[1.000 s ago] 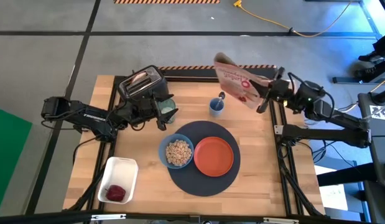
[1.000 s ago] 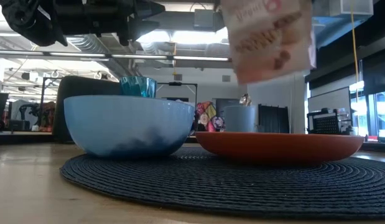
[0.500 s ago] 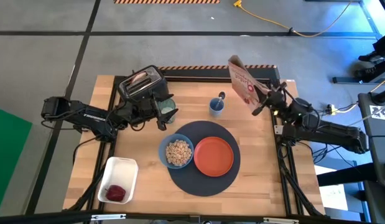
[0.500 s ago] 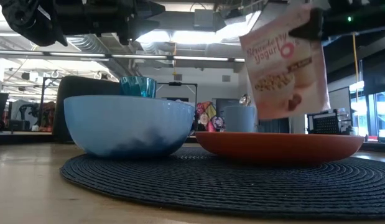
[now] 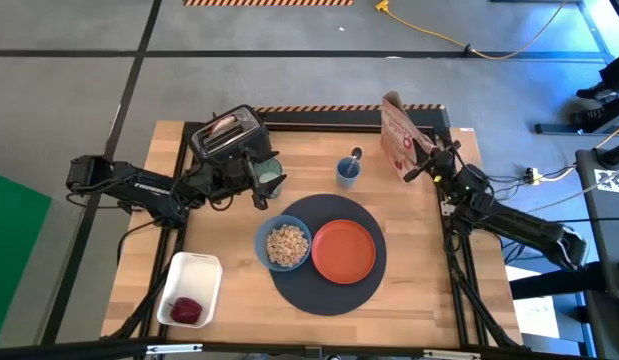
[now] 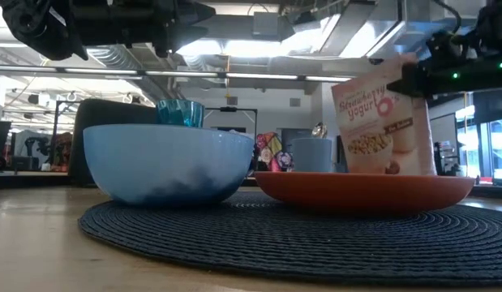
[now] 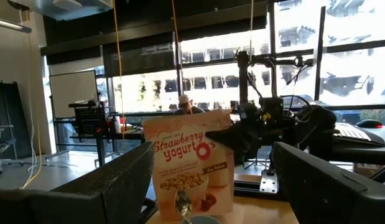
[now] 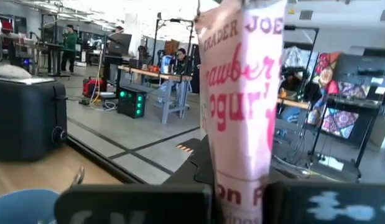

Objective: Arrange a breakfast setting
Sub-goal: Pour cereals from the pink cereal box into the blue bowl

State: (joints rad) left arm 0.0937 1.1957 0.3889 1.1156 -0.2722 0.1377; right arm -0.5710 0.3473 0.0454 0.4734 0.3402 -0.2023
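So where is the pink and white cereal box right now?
In the high view the pink and white cereal box stands at the table's far right edge, held by the right gripper, right of the small blue cup with the spoon.

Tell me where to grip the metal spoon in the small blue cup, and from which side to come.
Grip the spoon by its bowl end, which sticks up above the small blue cup, coming from above. In the high view it leans over the cup's far right rim with free space around it; its lower end is hidden inside the cup.
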